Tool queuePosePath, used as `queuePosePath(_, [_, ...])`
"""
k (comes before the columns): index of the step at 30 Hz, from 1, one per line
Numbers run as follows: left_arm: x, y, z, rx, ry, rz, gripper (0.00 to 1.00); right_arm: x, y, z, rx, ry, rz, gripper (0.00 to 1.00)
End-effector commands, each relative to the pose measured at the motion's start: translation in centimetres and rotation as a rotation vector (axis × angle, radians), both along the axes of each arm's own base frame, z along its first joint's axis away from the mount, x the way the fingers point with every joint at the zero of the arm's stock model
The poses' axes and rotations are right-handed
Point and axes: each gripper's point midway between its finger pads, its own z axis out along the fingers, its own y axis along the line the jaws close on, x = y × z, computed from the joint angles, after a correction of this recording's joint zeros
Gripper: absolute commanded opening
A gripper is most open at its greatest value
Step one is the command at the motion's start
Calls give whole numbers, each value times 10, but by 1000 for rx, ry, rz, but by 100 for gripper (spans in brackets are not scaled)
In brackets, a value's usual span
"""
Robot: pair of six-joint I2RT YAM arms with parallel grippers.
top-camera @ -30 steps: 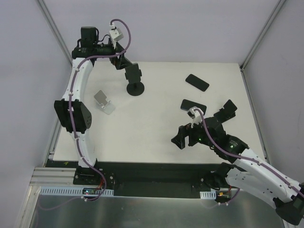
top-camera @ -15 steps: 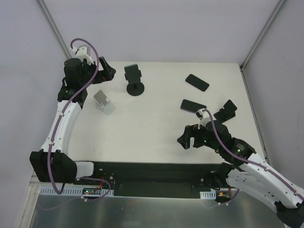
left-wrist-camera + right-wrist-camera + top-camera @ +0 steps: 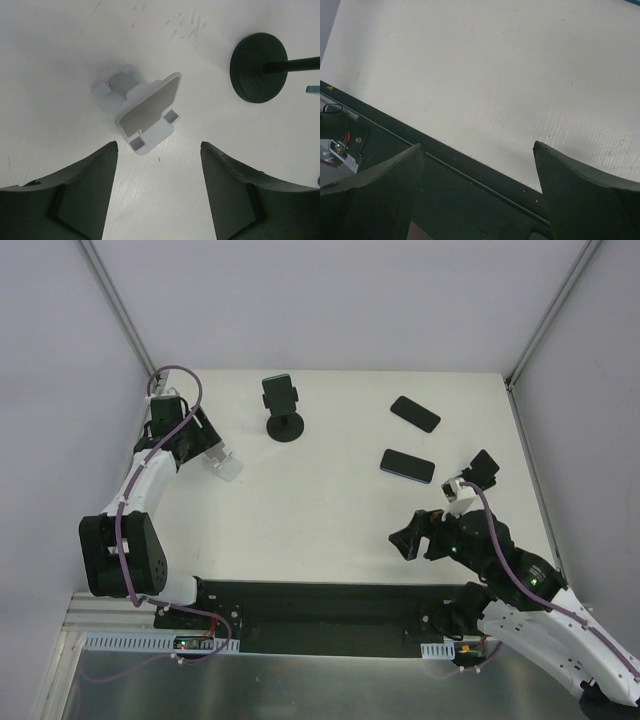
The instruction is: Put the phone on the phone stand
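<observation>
At the far left edge of the white table (image 3: pixel 330 510), the left gripper (image 3: pixel 159 144) hangs low over a small silver stand (image 3: pixel 142 112). Its two dark fingers (image 3: pixel 75 195) are spread wide, one to either side of the stand's near end, and touch nothing. To the right of the silver stand, toward the back of the table, a black stand (image 3: pixel 286 426) rises from a round base. The phone (image 3: pixel 279 392) is held in the cradle at its top, with no gripper on it. Two other phones lie flat on the right half of the table, apart from each other: the far phone (image 3: pixel 414 413) near the back and the near phone (image 3: pixel 407 465) closer to the middle. The right gripper (image 3: pixel 412 538) is held above the near right part of the table, close to the black front rail (image 3: pixel 470 200). Its fingers (image 3: pixel 375 190) likewise stand well apart, with the table's front edge and the black rail showing between them in the wrist view.
</observation>
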Motion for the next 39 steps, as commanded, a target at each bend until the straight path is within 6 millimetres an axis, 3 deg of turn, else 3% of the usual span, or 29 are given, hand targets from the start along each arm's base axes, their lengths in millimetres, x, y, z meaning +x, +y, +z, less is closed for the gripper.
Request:
queuePosePath(1, [12,13,0,88,-104,-44,63,-2,-12,6,9,-20,-41,92])
queuePosePath(4, [15,18,-23,103,-60,-81,65,-1,-12,9,4,-38,-33,93])
queuePosePath(7, [23,19,-31,36,-50,-108,65,1,-11,12,-21,-48,-16,93])
queuePosePath(9, [28,14,-33,5,-71,-148,55,3,-11,11,-36,-47,-18,93])
queuePosePath(10, [35,13,-35,0,-87,-163,41,3,-11,10,-37,-46,-20,93])
queuePosePath(11, [40,7,-30,-21,-116,-207,38,4,-9,12,-30,-50,-19,93])
queuePosePath(12, [42,8,-30,-29,-120,-216,34,4,-8,12,-24,-52,-15,93])
queuePosePath(16, [40,4,-31,-21,-140,-259,4,3,-10,11,-26,-60,-12,93])
queuePosePath(21, [20,-12,-35,-94,-147,-242,0,7,-16,7,-57,-84,-33,94])
queuePosePath(22, [14,-26,-26,-95,-167,-266,0,10,-16,9,-55,-92,-40,94])
queuePosePath(24, [0,-43,-28,-102,-164,-297,0,11,-14,7,-67,-88,-35,95])
queuePosePath(25, [-4,-58,-15,-95,-202,-326,0,12,-12,7,-64,-88,-31,95])
queuePosePath(27, [-21,-84,-17,-147,-218,-378,0,13,-9,4,-79,-75,-21,95])
queuePosePath(28, [-24,-103,-1,-160,-294,-451,0,14,-7,3,-80,-73,-16,95])
queuePosePath(29, [-38,-130,-6,-168,-305,-540,0,15,-5,2,-87,-69,-13,95])
queuePosePath(32, [-63,-181,13,-220,-426,-768,0,20,-4,-2,-101,-63,-25,95])
queuePosePath(36, [-95,-222,14,-259,-492,-1000,0,26,-11,-2,-93,-47,-108,95])
queuePosePath(39, [-109,-247,2,-288,-448,-1089,0,28,-21,-4,-96,-32,-179,95])
